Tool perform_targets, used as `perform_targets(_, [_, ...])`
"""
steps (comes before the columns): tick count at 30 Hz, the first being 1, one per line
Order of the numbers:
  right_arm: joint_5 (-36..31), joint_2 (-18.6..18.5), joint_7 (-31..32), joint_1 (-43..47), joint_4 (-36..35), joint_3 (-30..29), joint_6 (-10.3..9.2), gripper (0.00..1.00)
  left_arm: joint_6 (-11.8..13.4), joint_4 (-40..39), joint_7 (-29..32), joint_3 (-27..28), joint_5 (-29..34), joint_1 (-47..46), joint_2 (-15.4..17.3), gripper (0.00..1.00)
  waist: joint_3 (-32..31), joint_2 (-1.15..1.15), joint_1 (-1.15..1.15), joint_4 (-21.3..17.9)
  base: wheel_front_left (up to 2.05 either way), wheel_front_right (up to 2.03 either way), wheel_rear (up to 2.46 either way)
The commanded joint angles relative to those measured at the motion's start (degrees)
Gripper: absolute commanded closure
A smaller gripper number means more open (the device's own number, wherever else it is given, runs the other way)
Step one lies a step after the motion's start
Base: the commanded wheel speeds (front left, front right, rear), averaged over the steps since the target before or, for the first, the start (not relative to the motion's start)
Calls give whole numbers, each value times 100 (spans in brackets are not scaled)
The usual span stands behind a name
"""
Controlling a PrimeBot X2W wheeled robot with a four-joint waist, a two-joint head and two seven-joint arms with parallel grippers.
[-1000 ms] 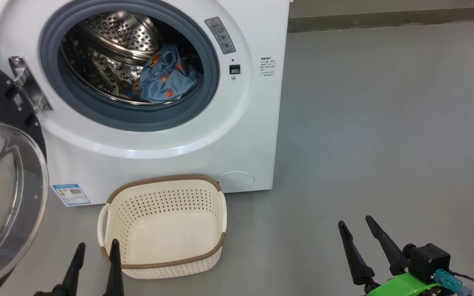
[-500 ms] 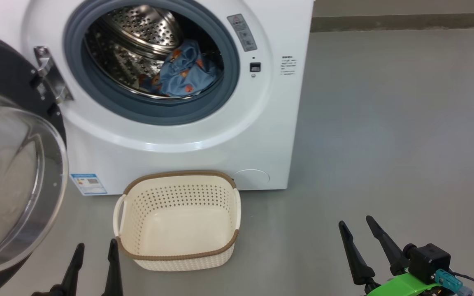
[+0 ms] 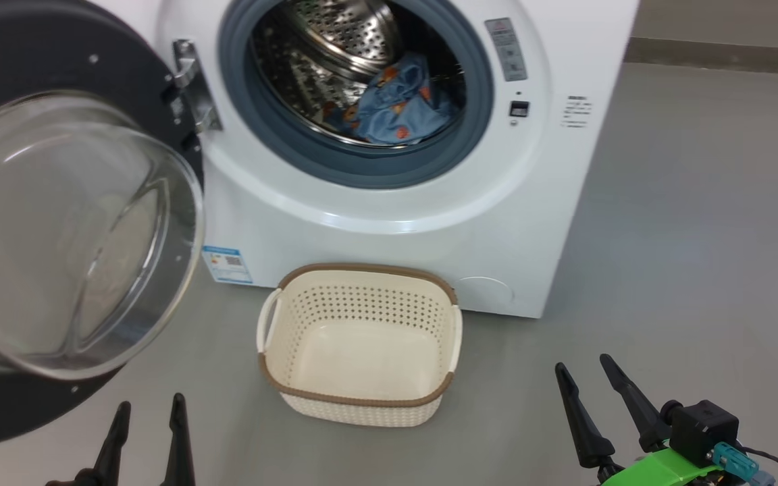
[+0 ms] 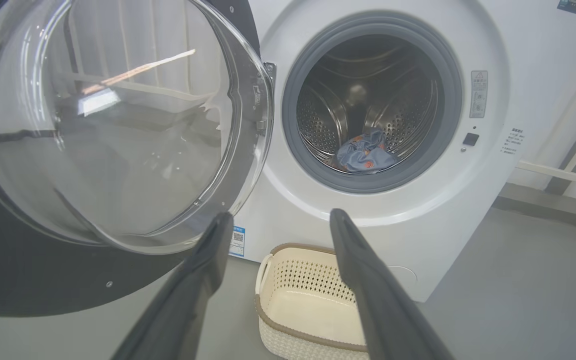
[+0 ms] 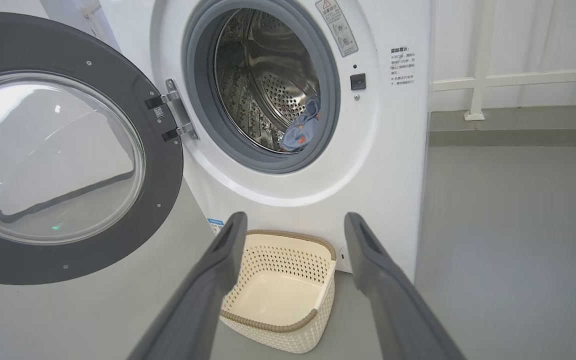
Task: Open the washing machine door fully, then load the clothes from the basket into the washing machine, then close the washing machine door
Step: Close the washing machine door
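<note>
Head view: washing machine point(image 3: 389, 223) stands top centre, white front-loader on grey floor point(image 3: 666, 236). Door point(image 3: 71, 229) is swung wide open to the left on its hinge point(image 3: 193, 88), black rim w/ clear glass bowl bulging toward the camera. Clothes point(image 3: 396, 111), light blue w/ orange-brown prints, lie bunched inside the steel drum point(image 3: 335, 40), toward its lower right, behind the grey gasket point(image 3: 362, 169). Basket point(image 3: 362, 270) sits on the floor just in front of the machine's base, upright, its bare cream bottom showing. Small blue label sticker point(image 3: 227, 263) at the machine's lower left corner. Left gripper point(image 3: 150, 402) at lower left, fingers parted, nothing between them, below the door's rim. Right gripper point(image 3: 581, 363) at lower right, also spread, holding nothing, well apart from basket & machine.

Left wrist view: both fingers rise wide apart, gap vacant. Door glass takes up the left half; the left fingertip overlaps its lower rim, but contact can't be told. Drum opening is straight ahead w/ clothes low in it; basket shows between & below the fingers.

Right wrist view: fingers stand wide, gripping nothing. Basket shows between them on the floor, by the machine's base. Door hangs open at left; clothes visible at the drum's lower edge.
</note>
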Motion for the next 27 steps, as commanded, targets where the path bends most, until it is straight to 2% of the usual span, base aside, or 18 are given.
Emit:
perform_targets(1, [-84,7,-65,-112,-136,169,9,0,48,-94,-37,220,-33,-174,54,0,68,0,0,352,0,0,0])
perform_targets(15, [-160,15,-102,-201,-99,183,9,0,153,2,-37,283,-162,-199,54,0,128,0,0,1178,0,0,0])
perform_targets(27, [-229,-24,-79,-260,-117,209,9,0,266,75,-37,315,-290,-176,54,0,169,0,0,1615,0,0,0])
